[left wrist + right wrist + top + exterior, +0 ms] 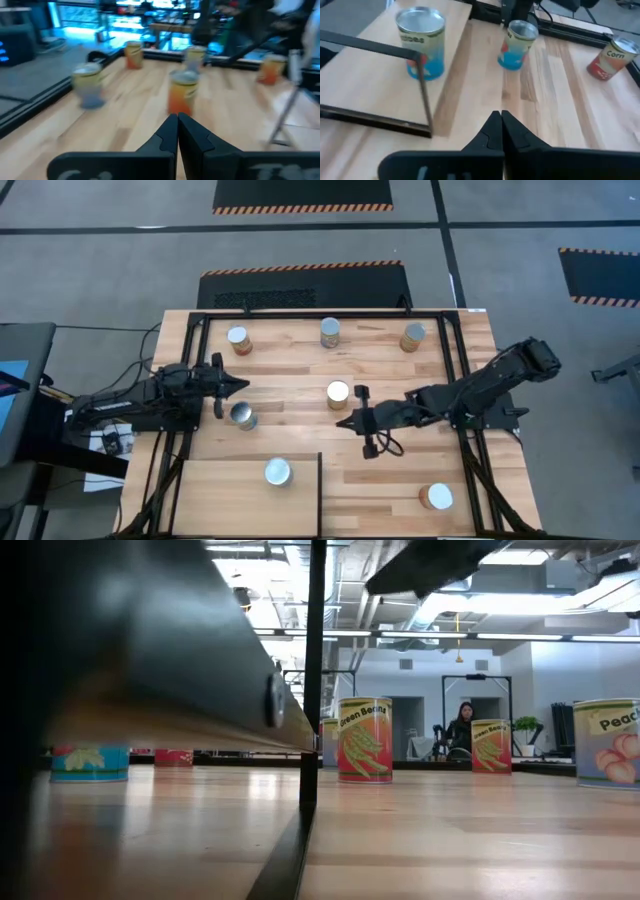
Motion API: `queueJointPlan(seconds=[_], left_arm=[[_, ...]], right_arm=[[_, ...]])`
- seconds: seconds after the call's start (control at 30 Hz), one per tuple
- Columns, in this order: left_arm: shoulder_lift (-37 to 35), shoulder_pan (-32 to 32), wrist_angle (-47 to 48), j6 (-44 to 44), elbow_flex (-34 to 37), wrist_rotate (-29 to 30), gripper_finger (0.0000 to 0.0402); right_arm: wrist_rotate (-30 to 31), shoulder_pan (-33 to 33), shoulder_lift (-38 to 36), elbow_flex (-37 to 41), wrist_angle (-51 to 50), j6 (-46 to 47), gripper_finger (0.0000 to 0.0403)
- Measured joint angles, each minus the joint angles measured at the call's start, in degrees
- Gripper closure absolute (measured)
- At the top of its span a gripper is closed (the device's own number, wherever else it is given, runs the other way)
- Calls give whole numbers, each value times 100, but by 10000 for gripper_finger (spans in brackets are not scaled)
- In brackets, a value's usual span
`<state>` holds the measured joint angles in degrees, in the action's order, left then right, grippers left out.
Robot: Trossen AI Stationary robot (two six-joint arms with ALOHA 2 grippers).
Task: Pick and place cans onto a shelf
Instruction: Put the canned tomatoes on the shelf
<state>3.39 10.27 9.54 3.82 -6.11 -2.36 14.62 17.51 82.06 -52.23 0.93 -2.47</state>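
Seven cans show in the high view. One silver-topped can (277, 471) stands upright on the pale plywood shelf (220, 500) at the table's near left; it also shows in the right wrist view (421, 42). Others stand on the tabletop: three along the far edge (238, 338) (330, 332) (413, 337), one mid-table (338, 393), one at left centre (243, 416) and one near right (436, 497). My left gripper (242, 385) is shut and empty, just beyond the left-centre can. My right gripper (342, 423) is shut and empty, just on the near side of the mid-table can.
A black frame rail (320, 315) borders the table's far side, and a thin dark bar (422, 95) stands at the shelf's corner. In the low view the shelf's dark edge (200, 670) fills the left. A person (465, 725) sits in the room behind the table.
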Motion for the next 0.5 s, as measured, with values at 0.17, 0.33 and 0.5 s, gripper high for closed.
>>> queueJointPlan(seconds=[0.17, 0.33, 0.5], left_arm=[[82, -620, 51, 8, -347, 161, 401], [597, -1323, 225, -42, -687, 854, 401], [1431, -1904, 249, -54, -1004, 1474, 401]], right_arm=[[-393, -329, 295, 2, 189, -251, 400], [-576, -536, 355, 209, 796, -505, 401], [-1172, -756, 276, 1286, 3047, -474, 401]])
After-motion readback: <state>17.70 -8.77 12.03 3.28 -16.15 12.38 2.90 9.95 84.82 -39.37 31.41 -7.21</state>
